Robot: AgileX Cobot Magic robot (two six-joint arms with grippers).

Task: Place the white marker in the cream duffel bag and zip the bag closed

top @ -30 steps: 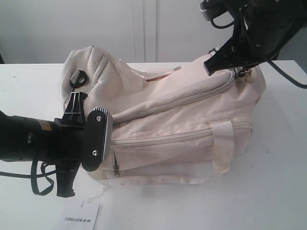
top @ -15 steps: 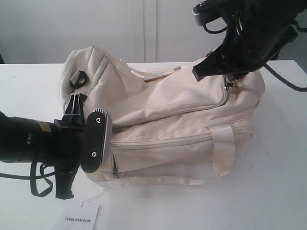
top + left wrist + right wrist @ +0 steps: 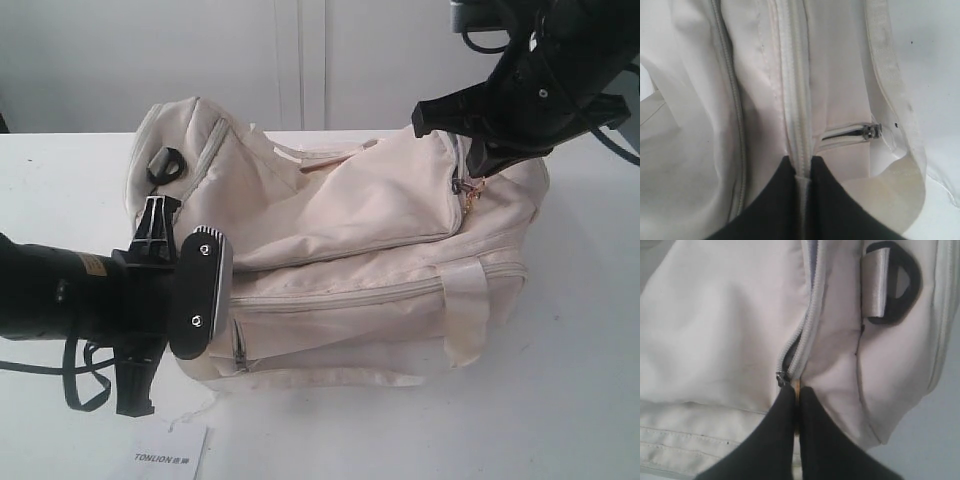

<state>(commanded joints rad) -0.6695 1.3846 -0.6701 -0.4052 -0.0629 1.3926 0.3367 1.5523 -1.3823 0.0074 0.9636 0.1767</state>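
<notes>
Grips seen from wrists, right jaws clenching zipper pull (image 3: 797, 386), left jaws pinching cream duffel bag (image 3: 690, 150)

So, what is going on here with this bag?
Two robot arms are working on the cream duffel bag. The left hand pinches a seam at one end to hold it steady. The right hand is shut on the zipper pull at the other end. The white marker is not visible; the top zipper looks almost closed.

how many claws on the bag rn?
2. The left claw pinches a zipper seam at the left end of the cream duffel bag in the exterior view. The right claw is shut on the zipper pull at the right end. No others in view.
</notes>
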